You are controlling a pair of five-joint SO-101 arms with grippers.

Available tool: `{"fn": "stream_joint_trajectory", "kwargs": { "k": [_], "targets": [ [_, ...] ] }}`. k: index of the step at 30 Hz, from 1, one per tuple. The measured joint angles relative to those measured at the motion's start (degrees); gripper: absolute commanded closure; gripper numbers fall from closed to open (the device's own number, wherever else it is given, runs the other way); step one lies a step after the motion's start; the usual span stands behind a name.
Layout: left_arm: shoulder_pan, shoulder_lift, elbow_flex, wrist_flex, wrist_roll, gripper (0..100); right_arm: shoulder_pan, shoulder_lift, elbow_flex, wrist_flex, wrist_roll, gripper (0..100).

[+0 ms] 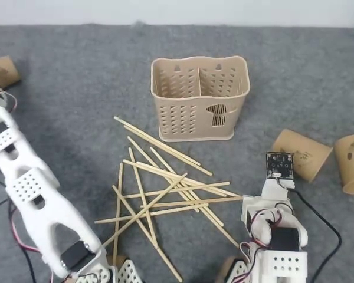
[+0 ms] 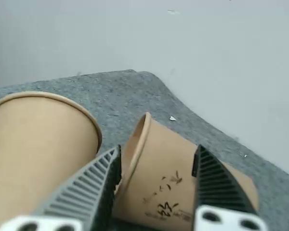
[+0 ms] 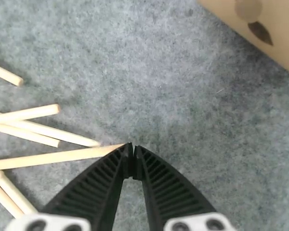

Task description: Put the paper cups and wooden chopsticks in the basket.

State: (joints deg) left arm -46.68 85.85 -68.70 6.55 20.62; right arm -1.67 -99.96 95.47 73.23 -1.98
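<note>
A tan slotted basket (image 1: 199, 99) stands upright at the back middle of the grey carpet. Several wooden chopsticks (image 1: 165, 194) lie crossed in front of it. Two paper cups (image 1: 301, 154) (image 1: 351, 163) lie on their sides at the right, and another cup (image 1: 3, 71) lies at the far left. My left gripper (image 2: 156, 166) is open, its fingers straddling a cup on its side (image 2: 178, 178); a second cup (image 2: 38, 144) sits beside it. My right gripper (image 3: 133, 153) is shut with nothing in it, its tips just touching the end of a chopstick (image 3: 53, 156).
The white left arm (image 1: 29, 188) stretches along the left edge. The right arm (image 1: 274, 236) stands at the front right, its wrist board (image 1: 279, 165) close to the nearer cup. A pale wall runs behind the carpet's far edge.
</note>
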Motion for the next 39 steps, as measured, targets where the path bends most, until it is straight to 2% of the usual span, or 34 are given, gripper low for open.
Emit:
{"fn": "stream_joint_trajectory", "kwargs": {
  "k": [15,20,29,39],
  "targets": [
    [2.11,0.79,-6.42,14.15,0.18,76,0.00,0.00,0.00,0.00,0.00,99.1],
    [4.22,0.88,-10.46,22.95,0.00,77,0.00,0.00,0.00,0.00,0.00,99.1],
    [8.18,0.88,-22.51,38.59,0.00,99,0.00,0.00,0.00,0.00,0.00,99.1],
    [11.25,0.88,-24.62,44.48,0.18,99,0.00,0.00,0.00,0.00,0.00,99.0]
  ]
}}
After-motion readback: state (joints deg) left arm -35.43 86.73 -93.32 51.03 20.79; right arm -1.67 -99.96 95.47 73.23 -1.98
